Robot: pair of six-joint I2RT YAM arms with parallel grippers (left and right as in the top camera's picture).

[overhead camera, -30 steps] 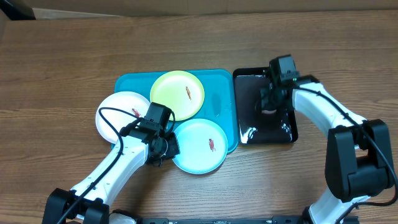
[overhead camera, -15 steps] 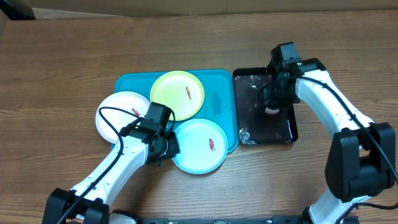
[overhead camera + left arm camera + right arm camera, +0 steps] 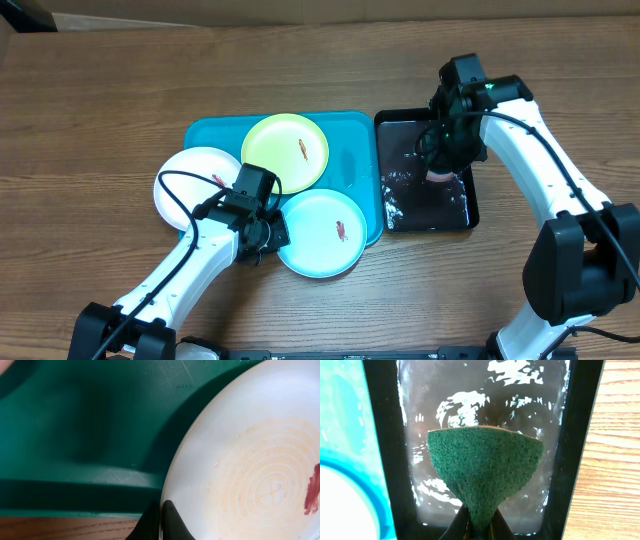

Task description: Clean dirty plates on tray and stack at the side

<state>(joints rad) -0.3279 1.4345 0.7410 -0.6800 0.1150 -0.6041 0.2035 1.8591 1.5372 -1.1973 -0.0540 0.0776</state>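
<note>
The left gripper, mostly cut off at the frame's edge, pinches the rim of the light blue plate, which overhangs the tray. Beyond lie the arm-hidden white plate and the yellow-green plate. The right gripper squeezes a green sponge over the black tray.

— Is there any writing on the light blue plate, whose rim is pinched in the left gripper?
— None to read. It has only moulded rings with a faint cross at their centre, beyond the fingertips.
— And the turquoise tray beside those fingers?
— Bare, no label.
— What about the right gripper?
— The green sponge between its fingers and the black tray behind it carry no print, brand or number.
</note>
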